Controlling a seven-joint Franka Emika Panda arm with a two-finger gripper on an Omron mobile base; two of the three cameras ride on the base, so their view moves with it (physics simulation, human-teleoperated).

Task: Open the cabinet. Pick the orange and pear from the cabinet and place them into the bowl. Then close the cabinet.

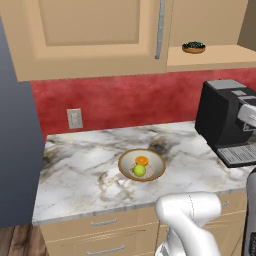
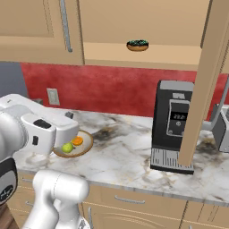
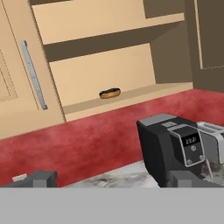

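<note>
Bright orange fruit (image 1: 141,160) and yellow-green pear (image 1: 139,170) sit in shallow tan speckled bowl (image 1: 156,172); wall-hung tan wooden cabinet (image 2: 208,71) right door open; two-finger dark gripper (image 3: 113,179) open, empty.

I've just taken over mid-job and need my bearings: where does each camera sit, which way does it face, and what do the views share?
Left base view: behind the arm's left, looking down at the bowl holding the orange and pear; white arm at bottom.
Right base view: behind the arm's right, facing the coffee machine and the cabinet with its door swung open; arm at left.
Hand view: on the hand, aimed up at the cabinet shelf; the gripper open.
All share the small dark donut.
</note>
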